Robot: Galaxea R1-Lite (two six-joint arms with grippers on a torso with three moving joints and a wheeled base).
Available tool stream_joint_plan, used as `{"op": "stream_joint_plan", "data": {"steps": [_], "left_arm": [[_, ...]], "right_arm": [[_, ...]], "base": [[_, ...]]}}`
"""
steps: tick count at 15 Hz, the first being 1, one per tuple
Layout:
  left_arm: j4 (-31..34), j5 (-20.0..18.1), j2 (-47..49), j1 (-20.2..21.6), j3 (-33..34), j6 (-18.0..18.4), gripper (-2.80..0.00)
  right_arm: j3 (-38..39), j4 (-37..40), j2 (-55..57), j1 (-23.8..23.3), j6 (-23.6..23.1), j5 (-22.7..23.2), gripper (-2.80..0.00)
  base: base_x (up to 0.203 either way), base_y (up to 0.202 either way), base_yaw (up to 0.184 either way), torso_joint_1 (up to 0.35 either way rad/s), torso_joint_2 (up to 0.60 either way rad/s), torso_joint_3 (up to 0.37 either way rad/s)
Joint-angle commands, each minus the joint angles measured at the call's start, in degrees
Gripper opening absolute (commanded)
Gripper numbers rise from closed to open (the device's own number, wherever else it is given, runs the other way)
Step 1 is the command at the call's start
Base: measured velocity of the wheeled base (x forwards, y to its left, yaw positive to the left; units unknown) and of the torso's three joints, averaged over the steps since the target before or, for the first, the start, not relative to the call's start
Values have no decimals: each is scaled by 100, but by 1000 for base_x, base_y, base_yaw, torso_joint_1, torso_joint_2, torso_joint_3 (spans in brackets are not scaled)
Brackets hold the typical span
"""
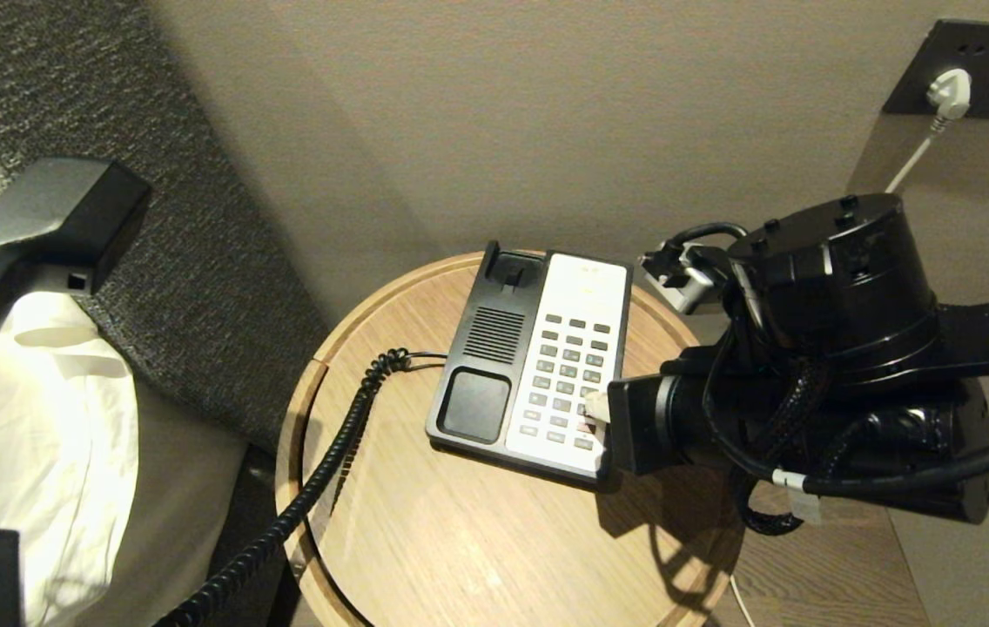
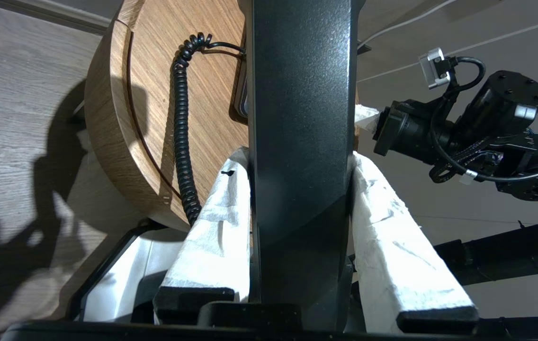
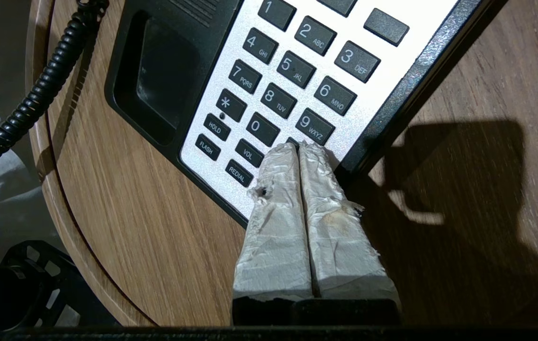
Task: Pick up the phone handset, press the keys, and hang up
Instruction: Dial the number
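Note:
The black phone handset hangs high at the far left, off the base, with my left gripper shut on its middle; white-wrapped fingers press both its sides. Its coiled cord trails across the table to the phone base. My right gripper is shut, fingers together, with their tips down on the keys at the key just below the 9. In the head view the right gripper touches the keys near the faceplate's near right corner.
The phone stands on a round wooden side table against a beige wall. A bed with white linen and a grey headboard lies to the left. A wall socket with a white plug is at upper right.

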Motion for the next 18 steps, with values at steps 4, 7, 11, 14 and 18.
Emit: {"op": "stream_joint_plan", "data": {"steps": [4, 7, 11, 14, 18], "left_arm": [[18, 9, 3, 1, -5, -24, -280], [18, 9, 12, 1, -27, -24, -280], [18, 18, 3, 1, -31, -24, -280], [18, 18, -14, 1, -22, -24, -280], [18, 9, -32, 1, -5, -24, -280]], "right_arm": [[21, -3, 44, 1, 0, -6, -280], [21, 1, 83, -5, 0, -6, -280], [29, -7, 140, -8, 0, -15, -280], [64, -34, 176, -8, -19, -15, -280], [64, -43, 169, -8, -27, -15, -280]], "base": [[0, 0, 0, 0, 0, 0], [0, 0, 0, 0, 0, 0], [0, 0, 0, 0, 0, 0], [0, 0, 0, 0, 0, 0], [0, 0, 0, 0, 0, 0]]}}
